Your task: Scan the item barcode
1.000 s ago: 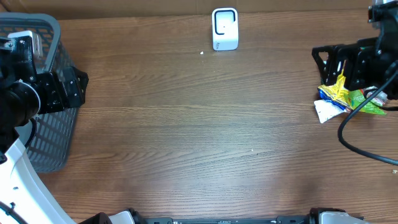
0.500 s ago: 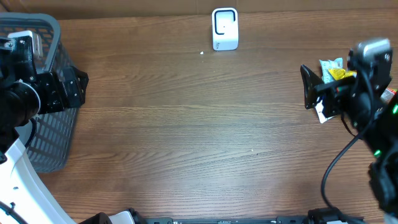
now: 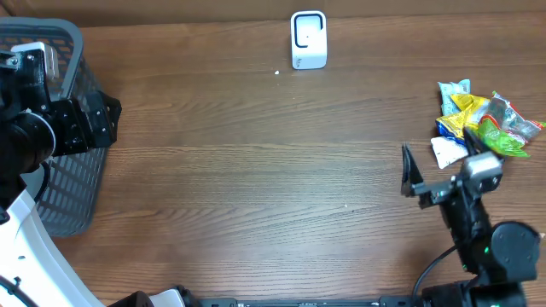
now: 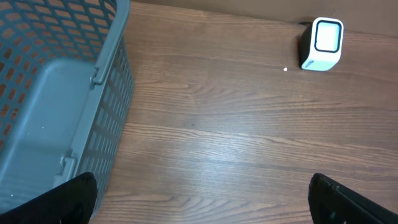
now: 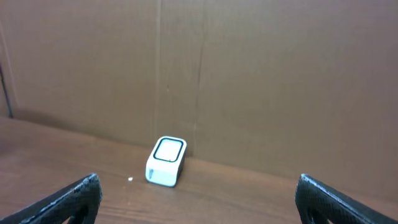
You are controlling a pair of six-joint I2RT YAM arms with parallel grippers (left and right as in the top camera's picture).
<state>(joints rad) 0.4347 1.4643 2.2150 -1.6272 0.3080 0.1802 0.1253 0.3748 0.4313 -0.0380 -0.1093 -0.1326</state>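
The items are a heap of snack packets (image 3: 479, 124), yellow, green, blue and white, lying at the table's right edge. The white barcode scanner (image 3: 308, 39) stands at the far middle, also visible as the scanner (image 4: 323, 43) in the left wrist view and the scanner (image 5: 166, 162) in the right wrist view. My right gripper (image 3: 413, 177) hovers open and empty in front of and to the left of the heap, pointing toward the scanner; its fingertips (image 5: 78, 198) frame the scanner and the cardboard wall. My left gripper (image 3: 109, 119) is open and empty beside the basket.
A grey-blue mesh basket (image 3: 53, 128) stands at the left edge, with the basket wall (image 4: 106, 106) close to my left fingers. A brown cardboard wall (image 5: 249, 81) rises behind the scanner. A small white speck (image 3: 277, 72) lies near the scanner.
My right arm has drawn back from over the packet heap toward the table's front, uncovering the heap. It carries nothing. The left arm has not moved.
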